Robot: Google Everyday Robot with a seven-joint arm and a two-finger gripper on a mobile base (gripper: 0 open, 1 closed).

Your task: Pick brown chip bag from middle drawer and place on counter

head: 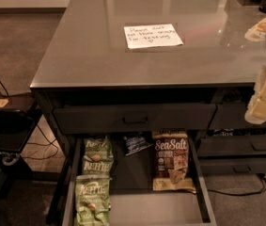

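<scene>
The brown chip bag (171, 166) with white "Sea Salt" lettering lies flat at the right side of the open middle drawer (157, 207). The counter (90, 51) above it carries a white handwritten note (152, 35). My gripper (264, 99) shows as pale cream parts at the right edge of the view. It hangs over the counter's right front corner, above and to the right of the bag and well apart from it. Nothing is seen in it.
Two green Kettle bags (97, 157) (92, 199) lie along the drawer's left side, with a small dark blue bag (136, 142) at the back. A shut drawer front with a black handle (135, 119) sits above. Narrower drawers (262, 146) are at right. A black stand with cables (5, 121) is at left.
</scene>
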